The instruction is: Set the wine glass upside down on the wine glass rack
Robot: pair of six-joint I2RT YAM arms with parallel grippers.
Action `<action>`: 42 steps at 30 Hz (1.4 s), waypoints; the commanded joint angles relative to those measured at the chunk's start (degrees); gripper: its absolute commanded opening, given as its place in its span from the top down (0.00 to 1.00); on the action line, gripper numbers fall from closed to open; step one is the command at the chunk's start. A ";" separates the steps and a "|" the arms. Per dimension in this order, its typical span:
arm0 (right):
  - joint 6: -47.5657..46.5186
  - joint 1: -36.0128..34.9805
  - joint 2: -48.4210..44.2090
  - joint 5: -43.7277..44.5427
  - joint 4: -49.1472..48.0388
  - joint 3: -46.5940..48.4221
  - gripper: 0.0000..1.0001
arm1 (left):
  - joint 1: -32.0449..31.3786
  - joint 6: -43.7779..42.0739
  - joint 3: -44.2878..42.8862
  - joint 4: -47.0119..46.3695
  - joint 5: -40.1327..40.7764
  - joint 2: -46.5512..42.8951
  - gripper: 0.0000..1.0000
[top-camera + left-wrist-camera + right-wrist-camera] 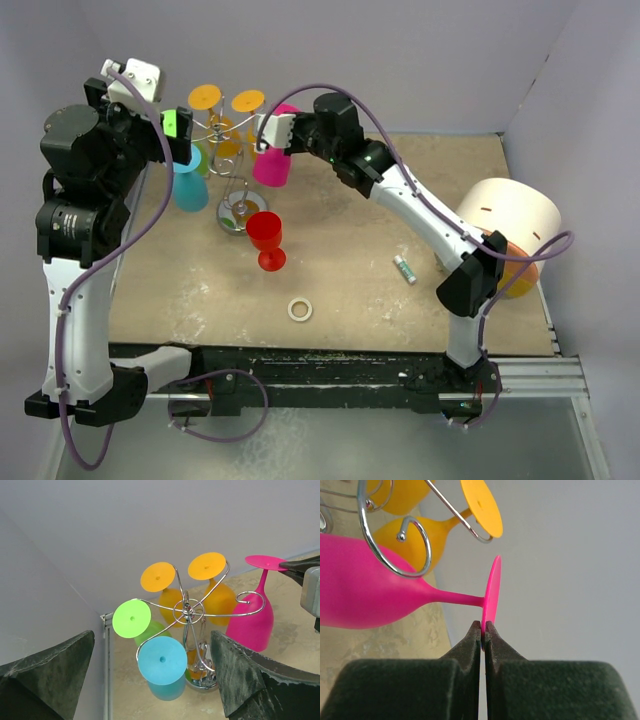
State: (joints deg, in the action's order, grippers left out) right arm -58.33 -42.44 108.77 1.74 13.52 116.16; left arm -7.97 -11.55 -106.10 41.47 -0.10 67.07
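Observation:
The wine glass rack (236,150) is a silver wire stand at the back of the table, also in the left wrist view (187,611). Two orange glasses, a green one and a blue one (162,661) hang upside down on it. My right gripper (483,626) is shut on the foot disc of a pink wine glass (365,595), held upside down with its stem beside a curled hook arm (250,600). In the top view that gripper (268,130) is at the rack's right side. My left gripper (152,645) is open and empty, left of the rack (170,135).
A red wine glass (266,240) stands upright in front of the rack's round base (238,215). A white ring (300,310) and a small white tube (404,268) lie on the table. A big white cylinder (505,215) sits at the right edge. Walls close the back and left.

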 commanded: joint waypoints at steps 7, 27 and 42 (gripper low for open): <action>-2.40 -2.29 0.91 -3.57 -0.35 7.07 1.00 | 0.50 -2.92 2.37 -3.40 1.34 -1.60 0.00; -5.30 -4.40 4.48 -5.64 1.16 10.81 1.00 | 0.84 -5.06 3.26 -4.17 3.59 -2.25 0.01; -5.89 -5.55 4.29 -6.21 2.34 10.91 1.00 | 1.02 -5.68 4.40 -4.48 3.84 -3.06 0.01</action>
State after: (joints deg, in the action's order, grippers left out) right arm -63.42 -47.35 114.83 -2.85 16.97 124.55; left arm -7.49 -16.32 -102.08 39.90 3.07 65.32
